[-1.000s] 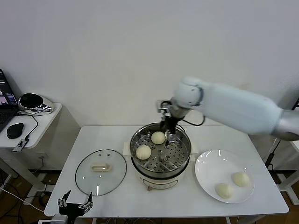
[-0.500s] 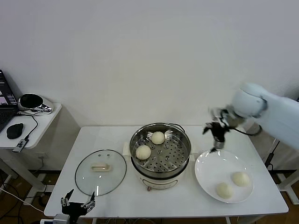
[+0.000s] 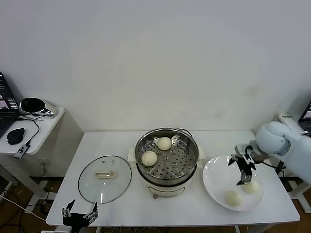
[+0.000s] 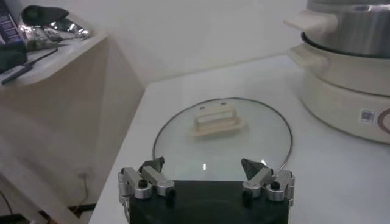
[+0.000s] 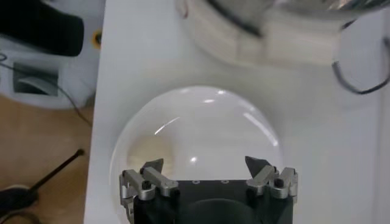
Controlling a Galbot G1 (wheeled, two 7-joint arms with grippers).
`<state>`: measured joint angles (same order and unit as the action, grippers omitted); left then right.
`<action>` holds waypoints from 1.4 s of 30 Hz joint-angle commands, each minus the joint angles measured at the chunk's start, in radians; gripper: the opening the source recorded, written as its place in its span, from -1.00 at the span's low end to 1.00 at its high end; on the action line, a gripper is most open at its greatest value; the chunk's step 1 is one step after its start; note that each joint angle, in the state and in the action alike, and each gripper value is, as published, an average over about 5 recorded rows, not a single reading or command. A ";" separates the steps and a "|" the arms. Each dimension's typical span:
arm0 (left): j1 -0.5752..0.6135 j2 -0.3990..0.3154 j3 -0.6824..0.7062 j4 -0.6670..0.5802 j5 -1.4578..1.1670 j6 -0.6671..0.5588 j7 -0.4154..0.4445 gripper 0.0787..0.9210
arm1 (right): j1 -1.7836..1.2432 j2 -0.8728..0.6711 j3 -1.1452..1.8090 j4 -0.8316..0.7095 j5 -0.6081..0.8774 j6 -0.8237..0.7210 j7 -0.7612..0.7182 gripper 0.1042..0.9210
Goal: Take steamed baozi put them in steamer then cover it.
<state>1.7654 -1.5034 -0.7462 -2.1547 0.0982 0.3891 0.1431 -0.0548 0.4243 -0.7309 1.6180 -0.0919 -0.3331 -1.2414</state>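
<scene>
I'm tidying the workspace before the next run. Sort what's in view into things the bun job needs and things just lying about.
Part of the job:
- two baozi in the steamer
- two baozi on the white plate
- glass lid
- right gripper, jaws open, above the plate
- left gripper, open, at the table's near edge

Lying about:
- computer mouse
- laptop

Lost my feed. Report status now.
Right gripper open over plate, empty. Left gripper open, parked near lid. Two baozi in steamer, two on plate. Nothing blocking.
</scene>
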 commanded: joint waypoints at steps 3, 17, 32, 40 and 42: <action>0.000 -0.006 0.005 0.010 0.009 0.000 0.000 0.77 | -0.192 -0.017 0.095 -0.005 -0.073 0.015 0.006 0.76; -0.005 -0.005 -0.004 0.024 0.009 0.001 0.001 0.77 | -0.266 0.024 0.138 -0.051 -0.075 0.009 0.031 0.76; -0.011 -0.002 -0.005 0.033 0.010 0.003 0.000 0.77 | -0.277 0.050 0.131 -0.074 -0.073 0.000 0.074 0.76; -0.012 -0.003 -0.002 0.040 0.011 0.002 0.000 0.77 | -0.281 0.052 0.128 -0.074 -0.069 -0.003 0.073 0.76; -0.013 -0.003 -0.003 0.040 0.010 0.002 0.000 0.77 | -0.282 0.052 0.129 -0.073 -0.068 -0.004 0.073 0.73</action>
<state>1.7521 -1.5072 -0.7488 -2.1157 0.1083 0.3916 0.1432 -0.3286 0.4740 -0.6042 1.5473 -0.1602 -0.3359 -1.1764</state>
